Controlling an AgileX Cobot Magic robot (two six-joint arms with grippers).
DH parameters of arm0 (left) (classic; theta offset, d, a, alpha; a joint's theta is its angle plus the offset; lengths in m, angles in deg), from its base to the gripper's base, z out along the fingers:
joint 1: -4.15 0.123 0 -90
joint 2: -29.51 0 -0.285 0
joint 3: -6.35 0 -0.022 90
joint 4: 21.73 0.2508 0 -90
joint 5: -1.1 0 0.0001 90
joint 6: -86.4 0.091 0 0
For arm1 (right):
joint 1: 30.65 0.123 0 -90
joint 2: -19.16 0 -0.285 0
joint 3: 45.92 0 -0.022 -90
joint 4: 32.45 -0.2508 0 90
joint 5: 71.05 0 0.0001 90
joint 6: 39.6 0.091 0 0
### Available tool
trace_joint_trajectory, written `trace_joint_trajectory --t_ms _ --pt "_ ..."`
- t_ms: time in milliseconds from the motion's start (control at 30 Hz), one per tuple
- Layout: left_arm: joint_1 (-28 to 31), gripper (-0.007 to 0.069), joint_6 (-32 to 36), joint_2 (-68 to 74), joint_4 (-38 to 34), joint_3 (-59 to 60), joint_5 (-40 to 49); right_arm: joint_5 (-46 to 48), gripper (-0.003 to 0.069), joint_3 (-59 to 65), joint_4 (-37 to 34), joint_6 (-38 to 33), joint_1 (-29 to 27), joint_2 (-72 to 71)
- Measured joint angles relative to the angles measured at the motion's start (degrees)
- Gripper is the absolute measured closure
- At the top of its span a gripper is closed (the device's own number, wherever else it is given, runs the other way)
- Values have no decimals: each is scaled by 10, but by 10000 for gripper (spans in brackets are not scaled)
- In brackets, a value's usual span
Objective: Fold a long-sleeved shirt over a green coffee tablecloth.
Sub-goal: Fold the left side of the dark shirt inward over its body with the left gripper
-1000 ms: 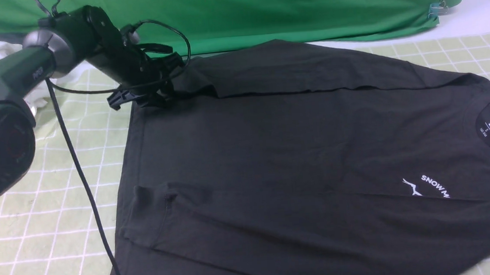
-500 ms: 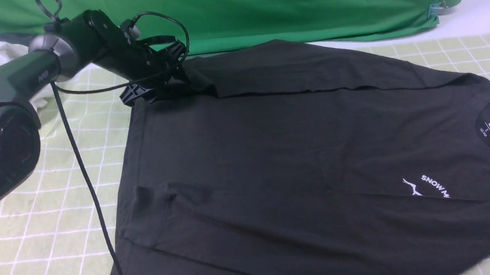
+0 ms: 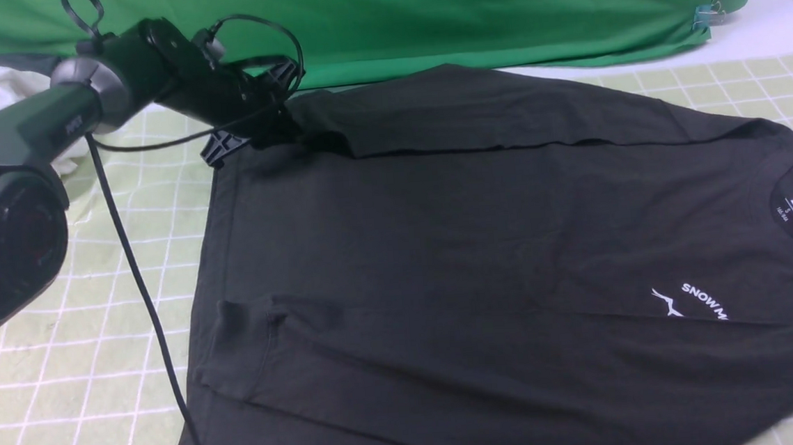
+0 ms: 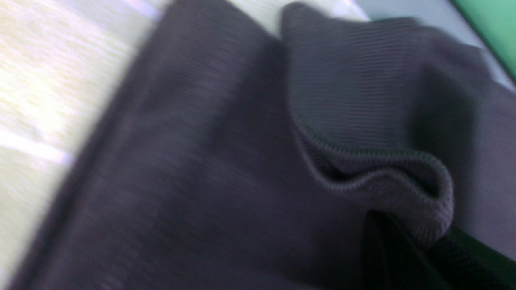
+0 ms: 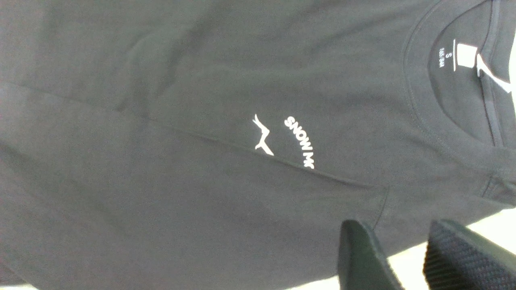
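Left claw (image 3: pixel 266 128) is clamped on the sleeve cuff (image 4: pixel 383 173) of the long-sleeved shirt (image 3: pixel 475 245), whose body lies flat on the green coffee tablecloth (image 3: pixel 64 357), to this claw's right. Right claw (image 5: pixel 407 245) is apart, empty. Probably the sleeve fold begins; next, the cuff must be lifted and carried across the body.

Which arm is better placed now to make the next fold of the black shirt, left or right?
Left, most likely. The left fingers are shut on the ribbed cuff of the long-sleeved shirt, ready to carry it over. The right fingers stand apart above the shoulder area, holding nothing.
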Motion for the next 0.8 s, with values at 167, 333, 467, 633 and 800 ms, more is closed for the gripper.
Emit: trace_joint_trajectory --t_ms 167,333,467,633,800 --pt "-14 587 5 -83 -3 0 33 2 421 0 0 0 0 0" --pt "-30 587 3 -163 5 0 75 32 421 0 0 0 0 0" --pt "-49 587 1 -207 86 2 154 49 421 0 0 0 0 0" --pt "-86 587 -13 -257 200 68 209 59 421 0 0 0 0 0" --pt "-104 587 -14 -309 243 158 193 63 421 0 0 0 0 0"
